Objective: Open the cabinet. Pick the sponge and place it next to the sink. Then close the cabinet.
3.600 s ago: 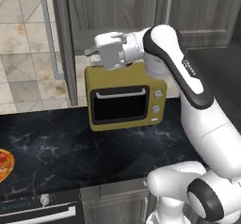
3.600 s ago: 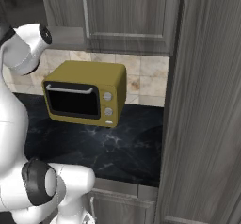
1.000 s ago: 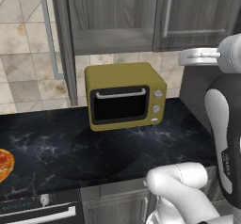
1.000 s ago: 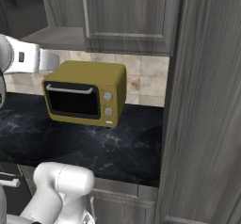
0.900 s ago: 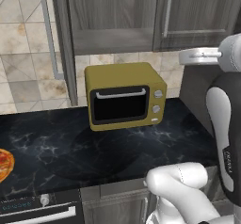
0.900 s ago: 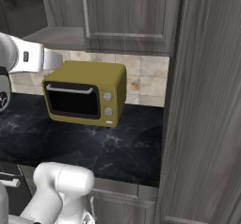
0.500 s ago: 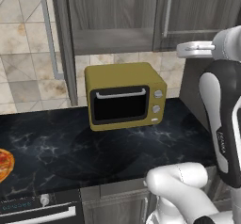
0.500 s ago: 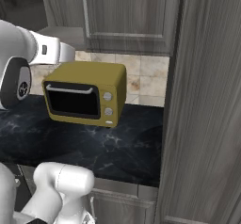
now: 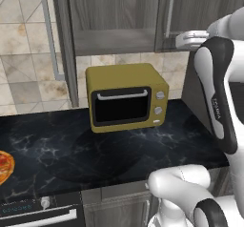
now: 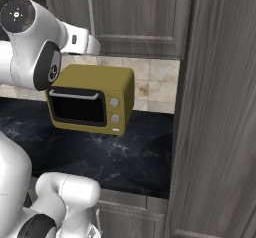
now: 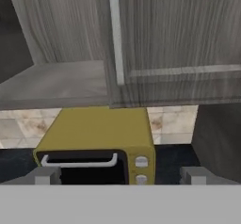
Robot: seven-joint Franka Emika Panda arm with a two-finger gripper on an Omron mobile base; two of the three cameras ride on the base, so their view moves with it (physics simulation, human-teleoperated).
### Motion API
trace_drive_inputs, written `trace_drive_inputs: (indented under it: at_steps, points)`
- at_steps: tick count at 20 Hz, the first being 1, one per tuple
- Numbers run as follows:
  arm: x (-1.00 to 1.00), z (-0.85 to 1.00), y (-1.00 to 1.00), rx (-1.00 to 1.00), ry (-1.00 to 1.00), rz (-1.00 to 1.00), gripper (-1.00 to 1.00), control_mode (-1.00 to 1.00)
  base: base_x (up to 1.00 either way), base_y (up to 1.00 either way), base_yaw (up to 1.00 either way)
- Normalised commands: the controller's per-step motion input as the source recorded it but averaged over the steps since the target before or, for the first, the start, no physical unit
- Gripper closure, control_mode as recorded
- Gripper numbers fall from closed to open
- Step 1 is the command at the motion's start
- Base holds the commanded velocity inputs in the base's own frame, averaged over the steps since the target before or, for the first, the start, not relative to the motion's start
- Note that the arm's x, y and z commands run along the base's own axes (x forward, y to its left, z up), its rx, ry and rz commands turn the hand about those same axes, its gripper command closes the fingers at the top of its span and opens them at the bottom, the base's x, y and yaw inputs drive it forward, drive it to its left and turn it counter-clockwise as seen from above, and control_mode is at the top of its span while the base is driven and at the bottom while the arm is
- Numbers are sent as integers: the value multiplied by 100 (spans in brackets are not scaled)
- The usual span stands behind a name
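- Cabinet mounted on the wall above the worktop; dark grey wood grain.
- Left door swung out, seen edge-on in the left base view, with its long silver bar handle on the outward face.
- Left half open to view: bare grey shelf and dark interior, seen from the hand view.
- Right door shut, with a vertical silver handle near its left edge.
- Gripper raised level with the cabinet's lower edge, facing the right door and apart from it; jaws spread wide, nothing between them, fingertips at the bottom corners of the hand view.
- White hand in the left base view just in front of the lower right part of the cabinet.
- Mustard-yellow microwave with black door standing on the black marbled worktop below the cabinet, against the beige tiled wall.
- Pizza at the left edge of the worktop, well apart from the microwave.
- Tall grey panel beside the worktop on the right.
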Motion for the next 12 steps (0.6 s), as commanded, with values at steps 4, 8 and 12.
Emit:
trace_drive_inputs:
  at_steps: [4,8,12]
  points:
    - [32,0,0,0,5,0,-100,-100,0,0,0]
    - [25,0,4,0,-1,0,-100,-100,0,0,0]
    - [44,-3,3,0,-5,0,-100,-100,0,0,0]
